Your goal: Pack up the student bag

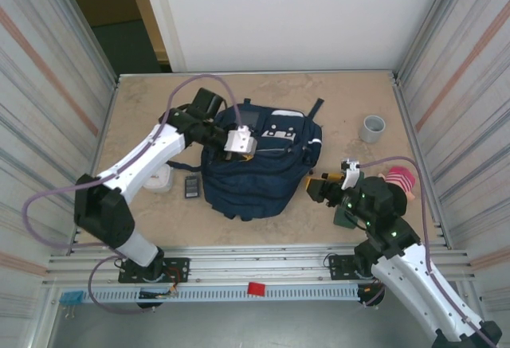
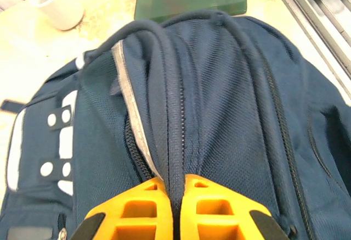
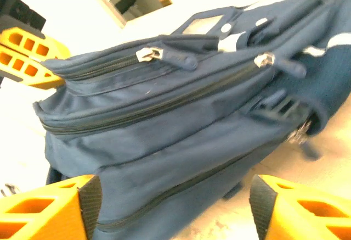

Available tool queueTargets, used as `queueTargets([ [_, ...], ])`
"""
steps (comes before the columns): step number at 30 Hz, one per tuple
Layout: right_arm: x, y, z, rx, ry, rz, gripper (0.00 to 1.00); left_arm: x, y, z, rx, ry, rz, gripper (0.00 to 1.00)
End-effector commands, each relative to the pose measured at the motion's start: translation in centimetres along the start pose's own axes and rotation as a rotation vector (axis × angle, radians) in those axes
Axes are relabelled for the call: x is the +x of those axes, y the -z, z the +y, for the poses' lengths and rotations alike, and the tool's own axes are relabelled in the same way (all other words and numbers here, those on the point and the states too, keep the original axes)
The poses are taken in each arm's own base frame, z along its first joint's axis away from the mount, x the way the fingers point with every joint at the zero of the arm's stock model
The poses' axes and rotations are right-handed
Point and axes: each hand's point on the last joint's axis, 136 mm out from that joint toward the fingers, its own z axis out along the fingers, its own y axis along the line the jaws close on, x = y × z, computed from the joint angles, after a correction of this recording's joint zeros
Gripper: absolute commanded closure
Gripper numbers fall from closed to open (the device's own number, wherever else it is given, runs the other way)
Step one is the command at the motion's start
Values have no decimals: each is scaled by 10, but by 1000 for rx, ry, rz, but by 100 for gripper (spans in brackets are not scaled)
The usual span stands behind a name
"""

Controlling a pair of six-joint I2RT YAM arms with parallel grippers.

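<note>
Where 1 student bag (image 1: 255, 177) lies, 1 cup (image 1: 371, 128)

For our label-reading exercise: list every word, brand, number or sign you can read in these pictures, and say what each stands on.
No text can be read anywhere.
Grey window on the student bag: no legible writing, blurred.
White patches on the bag: plain, with round studs only.
Small dark device beside the bag: any markings are too small to read.

The student bag (image 2: 230, 113) is matt navy woven cloth, finely ribbed, with shiny metal zip pulls (image 3: 147, 54); the counter (image 1: 351, 93) looks smooth, mottled beige.
</note>
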Motion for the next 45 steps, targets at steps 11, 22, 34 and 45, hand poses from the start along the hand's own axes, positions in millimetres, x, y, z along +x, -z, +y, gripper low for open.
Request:
queueTargets([
  [11,-19,-42,1,-220,56,278,13,-38,40,-19,-101,-135,-290,100],
  [22,-27,-86,-34,-324,-79,378,14,-39,42,-21,-100,-131,-304,100],
  [34,-9,-96,-26,-442,-102,477,40,-35,39,-16,-102,-119,-305,100],
  [45,-6,-94,-21,-445,-93,485,76,-33,40,-11,-116,-110,-308,100],
])
